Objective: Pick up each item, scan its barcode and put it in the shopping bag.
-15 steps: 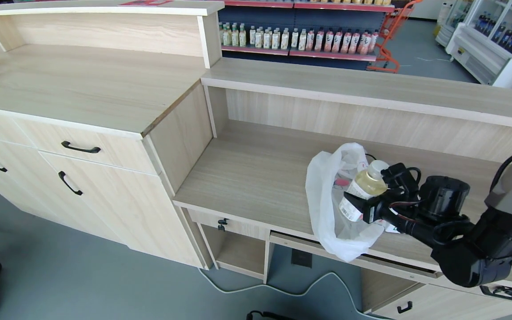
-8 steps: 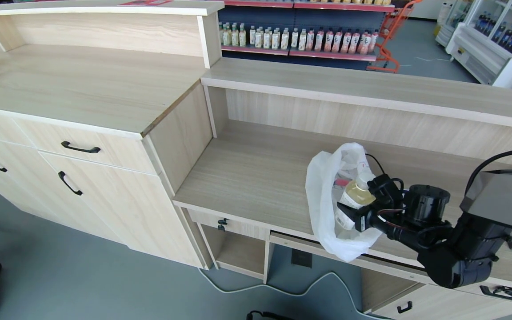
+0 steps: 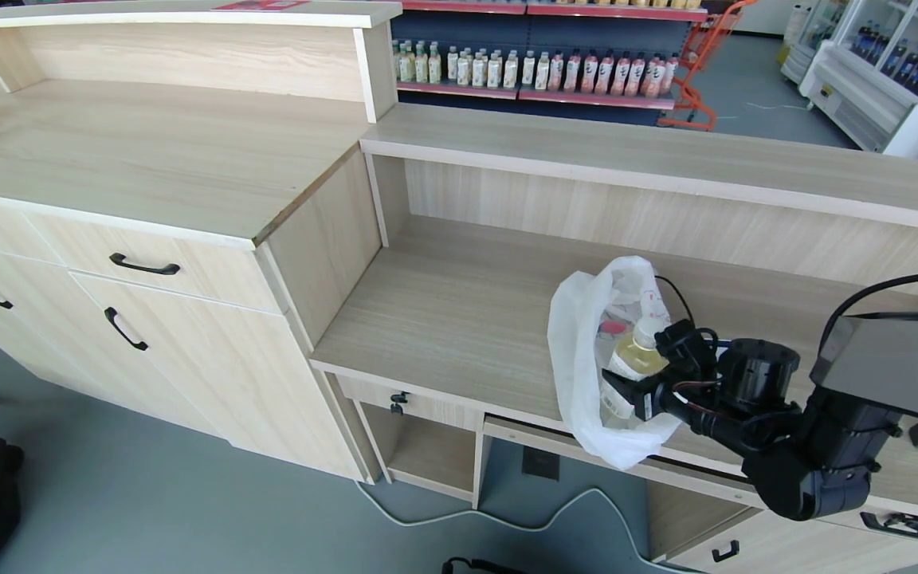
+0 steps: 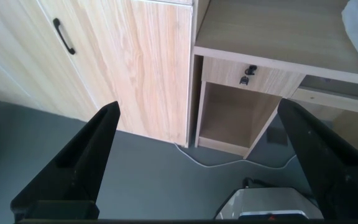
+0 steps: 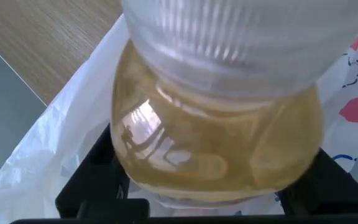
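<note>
Bagging is judged to be the step being carried out. The bottle (image 3: 633, 359) of pale yellow drink is being let go by the right jaws, which are being opened around it low on the body, at the label. It is cap-up and somewhat tilted, partly inside the open mouth of the white shopping bag (image 3: 578, 343). The bag is being carried by the desk (image 3: 459, 319) at its front edge, with its bottom sagging over that edge. Something pink is being glimpsed inside beside the bottle, but what it is cannot be told. The left jaws are being held wide apart with nothing between them, high above the grey floor (image 4: 154, 180) and well apart from the bag.

Whether the barcode has been scanned cannot be told from this moment. By judgement, the next move is being governed by the thin plastic:

- The bottle's base would need to be resting inside the bag before it is fully released.
- The jaws would need to be opened only a little further, then drawn out upward — otherwise the film may be snagged and the bag dragged off the edge.
</note>
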